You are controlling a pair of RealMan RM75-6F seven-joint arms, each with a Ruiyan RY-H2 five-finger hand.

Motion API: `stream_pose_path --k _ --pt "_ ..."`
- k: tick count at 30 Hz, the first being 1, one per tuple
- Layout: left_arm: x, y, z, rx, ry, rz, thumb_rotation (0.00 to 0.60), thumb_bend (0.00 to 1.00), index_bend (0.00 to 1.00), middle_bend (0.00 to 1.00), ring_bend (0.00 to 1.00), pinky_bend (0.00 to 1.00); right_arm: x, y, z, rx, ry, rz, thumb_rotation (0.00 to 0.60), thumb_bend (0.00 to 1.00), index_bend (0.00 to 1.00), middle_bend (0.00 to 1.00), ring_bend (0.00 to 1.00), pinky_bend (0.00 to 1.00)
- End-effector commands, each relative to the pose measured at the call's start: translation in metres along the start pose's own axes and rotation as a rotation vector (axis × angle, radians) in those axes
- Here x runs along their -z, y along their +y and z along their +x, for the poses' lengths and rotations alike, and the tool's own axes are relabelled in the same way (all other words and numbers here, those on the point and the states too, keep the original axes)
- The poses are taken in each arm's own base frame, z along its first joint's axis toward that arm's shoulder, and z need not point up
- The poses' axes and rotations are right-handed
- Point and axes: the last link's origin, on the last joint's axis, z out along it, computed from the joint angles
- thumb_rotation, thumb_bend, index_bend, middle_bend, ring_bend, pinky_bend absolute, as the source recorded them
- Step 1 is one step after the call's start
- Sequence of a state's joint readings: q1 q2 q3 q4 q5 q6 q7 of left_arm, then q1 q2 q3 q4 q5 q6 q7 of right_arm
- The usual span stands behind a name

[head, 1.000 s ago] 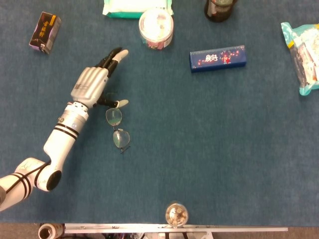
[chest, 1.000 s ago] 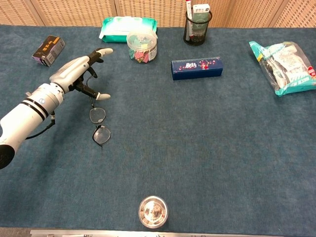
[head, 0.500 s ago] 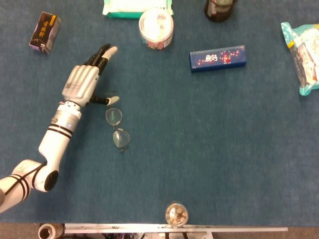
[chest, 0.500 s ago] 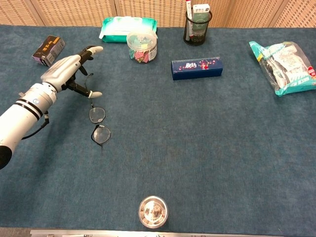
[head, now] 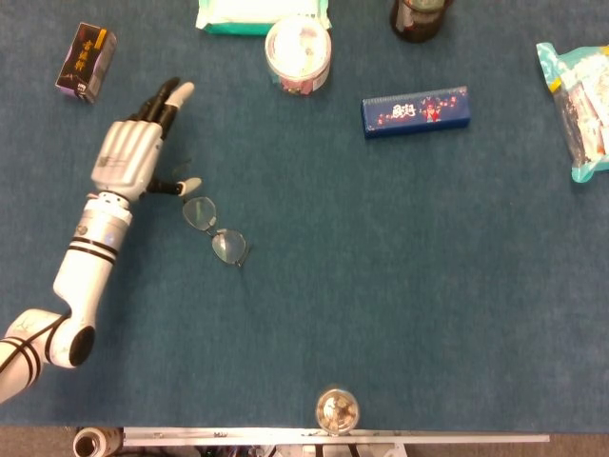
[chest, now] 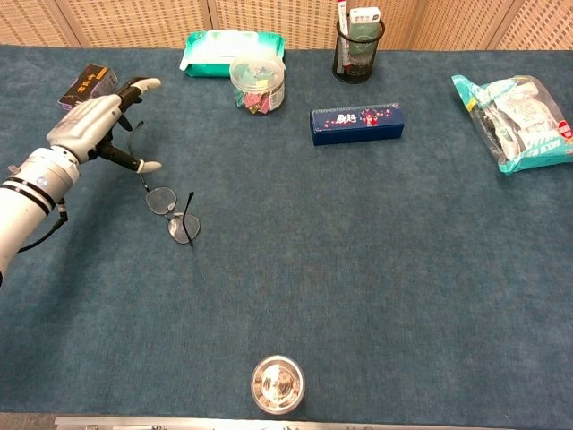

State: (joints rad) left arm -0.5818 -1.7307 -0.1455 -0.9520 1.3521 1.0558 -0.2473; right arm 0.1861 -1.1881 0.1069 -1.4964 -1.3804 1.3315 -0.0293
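My left hand [head: 128, 157] [chest: 85, 125] hovers low over the blue table cloth at the left, fingers stretched out toward the far edge and thumb spread to the side. Its thumb tip lies right at the upper end of a pair of thin-rimmed glasses [head: 214, 230] [chest: 170, 213], which lie open on the cloth, slanting down to the right. Whether the thumb touches the frame I cannot tell. Nothing is held in the palm. My right hand shows in neither view.
A small black box [head: 86, 60] [chest: 88, 90] lies to the left of the fingertips. Along the back are a wipes pack [chest: 231, 49], a round tub [head: 298, 54], a blue box [head: 416, 111] and a pen holder [chest: 358, 49]. A snack bag [chest: 519, 116] sits far right, a metal cup [head: 337, 411] at the near edge.
My left hand has swept to the left and slightly farther away. The glasses' upper end followed it, so the glasses turned and now lie slanted instead of nearly straight.
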Motion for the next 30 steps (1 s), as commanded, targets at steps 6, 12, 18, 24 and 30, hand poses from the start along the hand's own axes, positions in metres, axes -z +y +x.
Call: stream_pose_path --k 6,12,18,24,30 --pt "0.006 -0.016 0.01 -0.015 0.029 0.055 0.6 0.04 0.0 0.0 0.13 0.32 0.0 0.0 0.0 -0.004 0.0 -0.001 0.6 0.22 0.44 0.39 0.34 0.58" --pt "0.012 -0.029 0.016 -0.033 0.052 0.104 0.6 0.04 0.0 0.0 0.13 0.32 0.001 0.001 0.001 -0.004 0.004 0.0 0.6 0.22 0.44 0.39 0.34 0.58" --pt "0.019 -0.038 0.021 -0.048 0.072 0.135 0.6 0.04 0.0 0.0 0.13 0.32 0.001 0.0 0.001 -0.006 0.005 0.001 0.6 0.22 0.44 0.39 0.34 0.58" --pt "0.026 -0.044 0.028 -0.065 0.096 0.163 0.6 0.04 0.0 0.0 0.13 0.32 0.002 0.0 0.002 -0.008 0.008 0.002 0.6 0.22 0.43 0.39 0.34 0.58" --pt "0.033 -0.054 0.034 -0.073 0.111 0.206 0.6 0.04 0.0 0.0 0.13 0.32 0.003 0.001 0.002 -0.011 0.009 0.001 0.6 0.22 0.43 0.39 0.34 0.58"
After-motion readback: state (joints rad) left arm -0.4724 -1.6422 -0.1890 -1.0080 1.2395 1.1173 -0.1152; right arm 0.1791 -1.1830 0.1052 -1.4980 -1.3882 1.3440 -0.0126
